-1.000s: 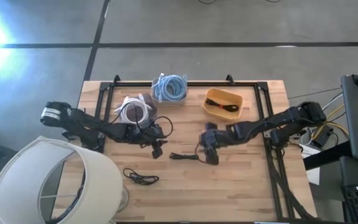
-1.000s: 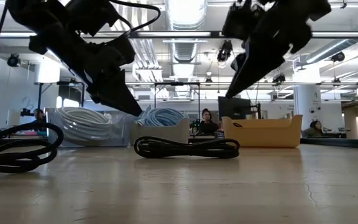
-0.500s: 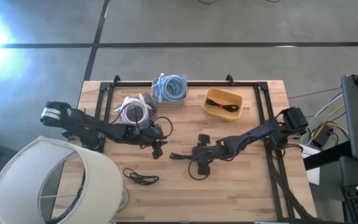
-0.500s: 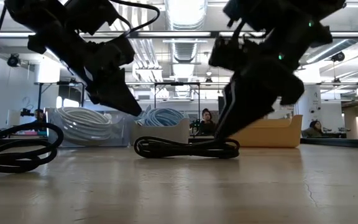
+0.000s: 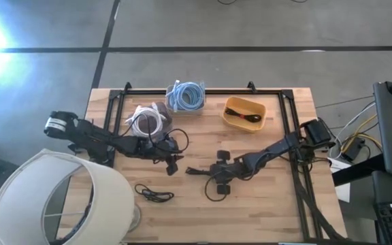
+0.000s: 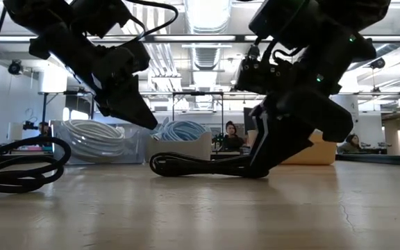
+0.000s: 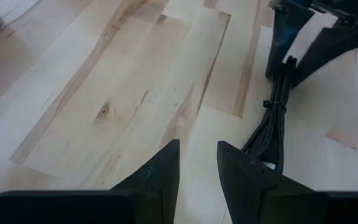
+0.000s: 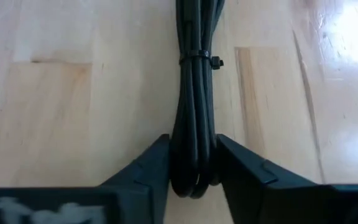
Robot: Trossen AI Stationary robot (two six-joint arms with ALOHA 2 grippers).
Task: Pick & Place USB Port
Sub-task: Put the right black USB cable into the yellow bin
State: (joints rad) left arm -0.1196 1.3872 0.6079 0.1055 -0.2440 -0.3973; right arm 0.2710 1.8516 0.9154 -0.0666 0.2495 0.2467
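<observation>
A black cable bundle (image 5: 197, 170) (image 6: 200, 164) (image 7: 271, 124), bound by a zip tie (image 8: 197, 60), lies flat on the wooden table. My right gripper (image 5: 218, 174) (image 6: 258, 167) (image 8: 194, 171) is down at the bundle's right, looped end and shut on it. My left gripper (image 5: 171, 165) (image 6: 143, 117) (image 7: 197, 168) hovers above the table just left of the bundle, its fingers a narrow gap apart and holding nothing. My right gripper pinches the bundle's looped right end (image 8: 194, 180) between its two fingers (image 8: 151, 168), one on each side. It comes slanting down from the table's right, fingers lying along the cable. The bundle still lies flat on the table.
At the far edge stand a bin of white cable (image 5: 145, 121), a bin of blue cable (image 5: 186, 95) and a yellow bin (image 5: 243, 112) holding a black cable. A loose black cable (image 5: 154, 194) lies near the front. A white lampshade (image 5: 53, 197) overlaps the near left corner.
My right gripper has travelled toward the table's left and come down from above the table onto the cable bundle's right end, where its fingers now straddle the bundle. The bundle has stayed in place.
</observation>
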